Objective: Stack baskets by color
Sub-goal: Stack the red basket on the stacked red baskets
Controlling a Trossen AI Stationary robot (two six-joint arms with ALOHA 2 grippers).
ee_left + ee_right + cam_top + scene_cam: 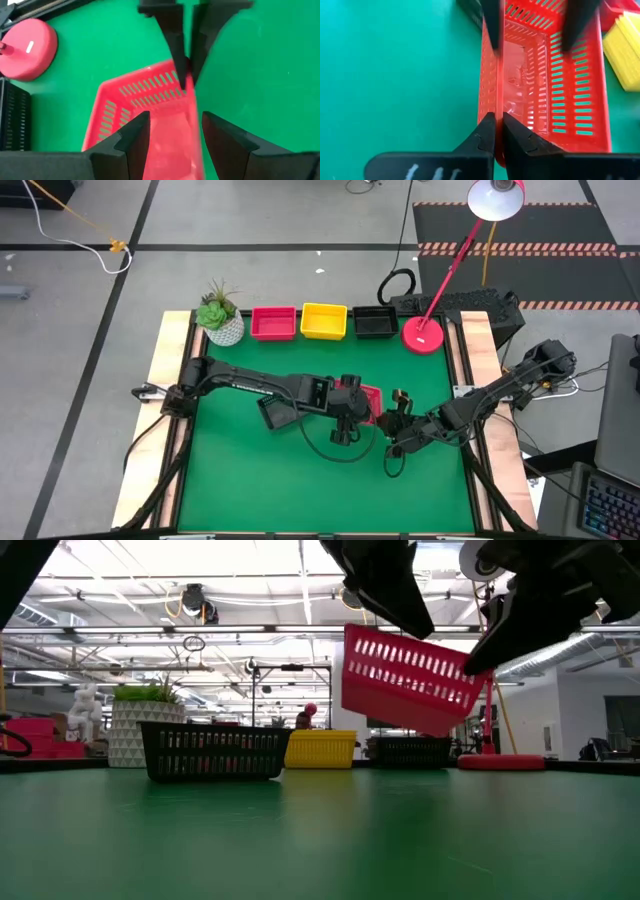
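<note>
A red basket (pixel 410 680) hangs tilted above the middle of the green table. My right gripper (pixel 496 120) is shut on it, reaching in from the right. My left gripper (pixel 175 117) comes from the left and is open. Its fingers stand on either side of one long wall (pixel 194 125), one over the inside and one outside. A black basket (pixel 213 752) rests on its base on the table, under the left arm. At the far edge a red basket (pixel 273 322), a yellow basket (pixel 323 321) and a black basket (pixel 375 322) stand in a row. My right gripper pinches the red basket's long wall (pixel 492 100) at the corner nearest that arm, one finger inside the basket and one outside. The fingers slant down from the table's right. The basket is lifted clear and tilted. Whether my left gripper touches the basket, I cannot tell.
A white plant pot (pixel 222 325) stands at the far left of the row. A round red lamp base (pixel 424 333) stands at its far right, with the lamp's arm rising over the table's edge. Bare green mat (pixel 300 490) lies toward the near edge.
</note>
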